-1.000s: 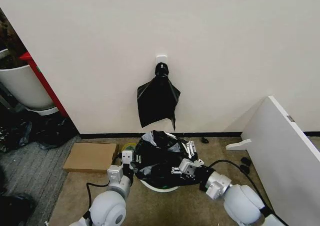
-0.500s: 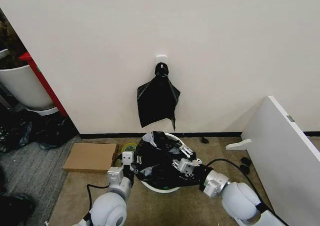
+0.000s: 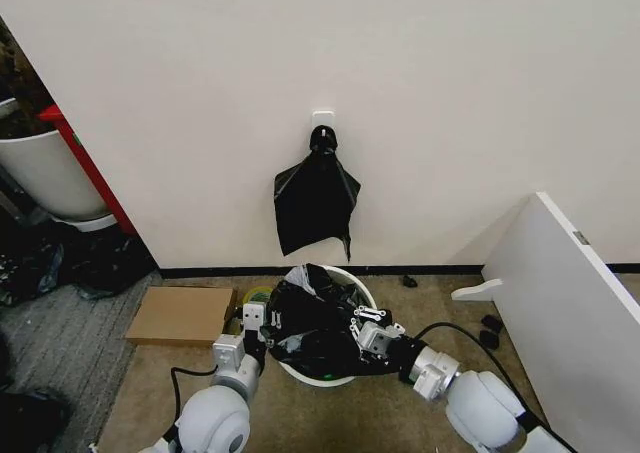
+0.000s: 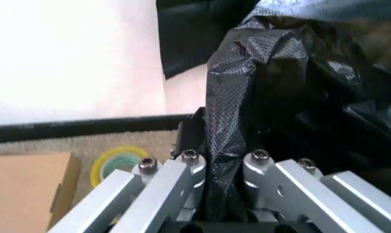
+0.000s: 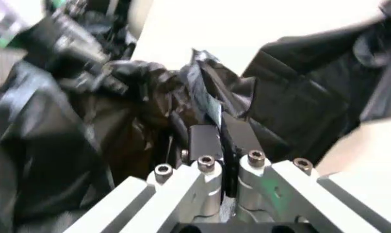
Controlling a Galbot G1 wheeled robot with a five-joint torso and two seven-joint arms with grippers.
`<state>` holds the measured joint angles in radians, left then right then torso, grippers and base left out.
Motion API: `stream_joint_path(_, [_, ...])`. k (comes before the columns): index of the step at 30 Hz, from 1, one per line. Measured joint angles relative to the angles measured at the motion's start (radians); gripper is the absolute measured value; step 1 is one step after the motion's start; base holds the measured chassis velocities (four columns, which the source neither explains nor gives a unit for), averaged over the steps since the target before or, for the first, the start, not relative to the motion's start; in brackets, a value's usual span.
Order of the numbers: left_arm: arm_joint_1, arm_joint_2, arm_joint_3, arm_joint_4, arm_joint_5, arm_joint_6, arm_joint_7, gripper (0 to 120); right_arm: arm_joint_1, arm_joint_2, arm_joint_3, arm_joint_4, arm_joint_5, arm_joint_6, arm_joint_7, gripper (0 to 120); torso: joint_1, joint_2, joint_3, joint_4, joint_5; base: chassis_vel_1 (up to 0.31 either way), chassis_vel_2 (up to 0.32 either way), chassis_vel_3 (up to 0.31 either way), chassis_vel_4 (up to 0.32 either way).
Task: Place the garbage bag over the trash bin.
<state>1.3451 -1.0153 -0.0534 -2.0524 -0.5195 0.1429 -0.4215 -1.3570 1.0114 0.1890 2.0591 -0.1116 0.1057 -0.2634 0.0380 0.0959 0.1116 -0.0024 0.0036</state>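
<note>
Here, both tools pinch the garbage bag [image 3: 315, 318] heaped over the trash bin [image 3: 367, 295]: left tool [image 3: 262, 325] at the bin's left side, right tool [image 3: 358, 330] at its right front (far rim bare).

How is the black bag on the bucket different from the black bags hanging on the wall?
The garbage bag lies low, spread and crumpled over the trash bin; the hanging bunch of bags droops from a wall hook. Both the left gripper and right gripper pinch the garbage bag; nothing grips the hanging bunch. Both are glossy black plastic.
</note>
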Motion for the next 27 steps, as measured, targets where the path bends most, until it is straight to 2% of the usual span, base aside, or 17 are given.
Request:
stream_joint_path(3, [0.022,0.003,-0.004,-0.001,0.044,-0.036,0.022,4,0.031,-0.005,0.000,0.004,0.143,-0.056,0.036,0,0.000,0.000,0.000,0.0001,0.0000,0.000,0.000,0.000,0.000])
stream_joint_path(4, [0.022,0.003,-0.004,-0.001,0.044,-0.036,0.022,4,0.031,-0.005,0.000,0.004,0.143,-0.056,0.036,0,0.000,0.000,0.000,0.0001,0.0000,0.000,0.000,0.000,0.000])
stream_joint_path(8, [0.049,0.012,-0.016,-0.001,0.119,-0.102,0.065,4,0.101,-0.018,0.005,-0.014,0.301,-0.126,0.108,0,0.000,0.000,0.000,0.0001,0.0000,0.000,0.000,0.000,0.000])
stream_joint_path(11, [0.072,0.023,-0.024,-0.014,0.181,-0.130,0.089,4,0.151,-0.025,0.006,-0.040,0.362,-0.192,0.143,0,0.000,0.000,0.000,0.0002,0.0000,0.000,0.000,0.000,0.000])
stream_joint_path(17, [0.092,0.046,-0.038,-0.024,0.259,-0.185,0.136,4,0.190,-0.048,0.009,-0.086,0.434,-0.243,0.153,0,0.000,0.000,0.000,0.0002,0.0001,0.000,0.000,0.000,0.000])
stream_joint_path(23, [0.091,0.049,-0.039,-0.020,0.264,-0.276,0.177,4,0.187,-0.092,0.003,-0.120,0.471,-0.249,0.130,0,0.000,0.000,0.000,0.0000,0.0001,0.000,0.000,0.000,0.000])
stream_joint_path(27, [0.087,0.034,-0.041,0.000,0.231,-0.340,0.185,4,0.157,-0.113,0.037,-0.132,0.561,-0.245,0.095,0,0.000,0.000,0.000,0.0002,0.0001,0.000,0.000,0.000,0.000])
